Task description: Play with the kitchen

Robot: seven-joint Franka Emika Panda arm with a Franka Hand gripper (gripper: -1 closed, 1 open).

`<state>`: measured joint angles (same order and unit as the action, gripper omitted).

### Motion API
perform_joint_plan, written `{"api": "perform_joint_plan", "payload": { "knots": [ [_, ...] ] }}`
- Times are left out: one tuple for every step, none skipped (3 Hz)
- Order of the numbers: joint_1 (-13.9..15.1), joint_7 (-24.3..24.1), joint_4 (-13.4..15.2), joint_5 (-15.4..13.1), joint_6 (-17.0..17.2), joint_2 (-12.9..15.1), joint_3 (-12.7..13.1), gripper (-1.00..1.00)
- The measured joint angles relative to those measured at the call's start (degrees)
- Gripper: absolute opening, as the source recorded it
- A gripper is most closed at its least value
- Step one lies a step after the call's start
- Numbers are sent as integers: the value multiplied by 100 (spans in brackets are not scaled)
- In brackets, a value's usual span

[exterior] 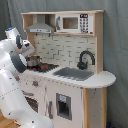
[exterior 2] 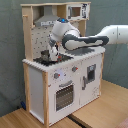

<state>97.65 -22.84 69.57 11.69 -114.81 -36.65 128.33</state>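
Note:
The kitchen (exterior: 75, 95) is a white and light-wood toy with a grey hood (exterior: 41, 26), a microwave, a tiled back wall, a black faucet (exterior: 86, 59) over a grey sink (exterior: 74, 74) and a black red-ringed stovetop (exterior: 46, 66). In the second exterior view the kitchen (exterior 2: 60, 85) shows its oven door and knobs. A small metal pot (exterior: 34, 61) stands on the stovetop. My gripper (exterior 2: 52, 51) hangs low over the stovetop (exterior 2: 47, 61), right at the pot. In the first exterior view the gripper (exterior: 29, 52) sits just above the pot.
My white arm reaches in from the second exterior view's right, across the counter above the sink. The kitchen stands on a wooden table (exterior 2: 100, 107) before a grey curtain. The hood overhangs the stove behind my wrist.

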Motion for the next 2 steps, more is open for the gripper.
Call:
{"api": "perform_joint_plan", "payload": {
  "knots": [
    [135,-64,-129,46,-28,-47,170,-100],
    [143,-62,-129,46,-28,-47,170,100]
  ]
}}
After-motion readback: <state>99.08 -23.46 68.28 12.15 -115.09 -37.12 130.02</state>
